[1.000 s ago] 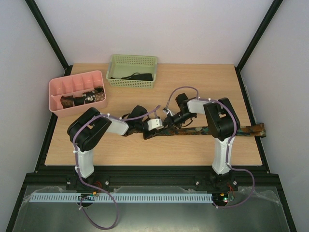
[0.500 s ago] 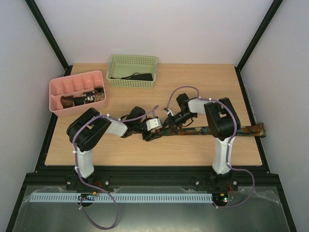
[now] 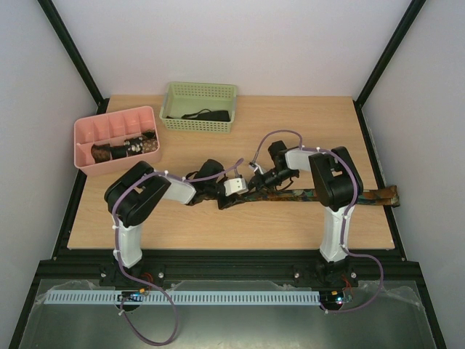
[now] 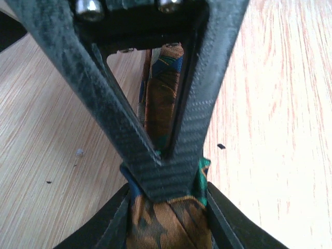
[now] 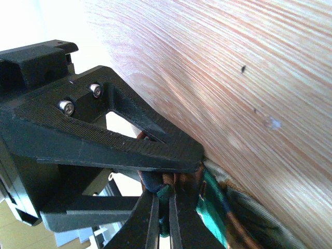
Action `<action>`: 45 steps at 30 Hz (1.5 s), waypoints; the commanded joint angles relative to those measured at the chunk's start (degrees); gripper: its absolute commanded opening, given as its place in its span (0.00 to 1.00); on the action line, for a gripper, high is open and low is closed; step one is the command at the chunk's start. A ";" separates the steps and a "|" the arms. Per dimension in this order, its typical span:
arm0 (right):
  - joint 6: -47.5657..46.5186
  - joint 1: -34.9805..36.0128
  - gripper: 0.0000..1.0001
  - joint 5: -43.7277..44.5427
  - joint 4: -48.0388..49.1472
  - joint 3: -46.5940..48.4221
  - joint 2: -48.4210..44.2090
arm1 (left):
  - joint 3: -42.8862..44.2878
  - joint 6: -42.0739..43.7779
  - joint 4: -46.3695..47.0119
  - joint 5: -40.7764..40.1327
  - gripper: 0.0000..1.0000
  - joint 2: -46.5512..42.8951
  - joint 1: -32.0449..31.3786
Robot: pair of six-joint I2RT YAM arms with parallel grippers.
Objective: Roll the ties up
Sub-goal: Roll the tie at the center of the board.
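From above, a long tie (image 3: 349,194), dark with mottled orange and green, lies across the wooden worktop (image 3: 290,131); it runs from the middle out to the right, where its end hangs past the edge. The left gripper (image 3: 221,199) and the right gripper (image 3: 256,185) meet over the tie's left end, close beside each other. A pink tray (image 3: 116,117) with dividers sits at the back left and holds rolled ties (image 3: 123,149) in its front compartment. A green basket (image 3: 196,124) stands behind it, towards the middle, with a dark item (image 3: 203,115) inside; what the item is cannot be told.

In the left wrist view, the left gripper (image 4: 162,175) is clamped on the tie (image 4: 166,228); its two black fingers hold the brown-orange cloth bunched between the tips; more of the tie shows through the gap in the right gripper's finger, with blue and green in the pattern; the worktop (image 4: 270,104) lies bare on either side.

In the right wrist view, the right gripper (image 5: 163,207) is pinched tight on the tie (image 5: 212,207); a fold of blue, green and brown cloth sits at its tips; the left gripper's finger (image 5: 129,142) presses in just above, touching the same bunch of cloth; the worktop (image 5: 249,78) fills the upper right.
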 commanded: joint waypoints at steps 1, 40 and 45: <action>-2.39 -2.29 0.01 1.80 -5.03 -1.87 -0.44 | -2.65 3.09 -10.10 -0.02 0.32 0.09 1.43; -7.03 -2.74 0.22 12.88 -5.45 0.32 4.13 | -8.17 -4.46 9.91 1.27 0.26 2.86 1.14; -6.36 -3.10 0.26 9.39 -8.56 -0.73 -0.97 | -8.35 -3.76 8.11 0.51 0.25 2.40 1.36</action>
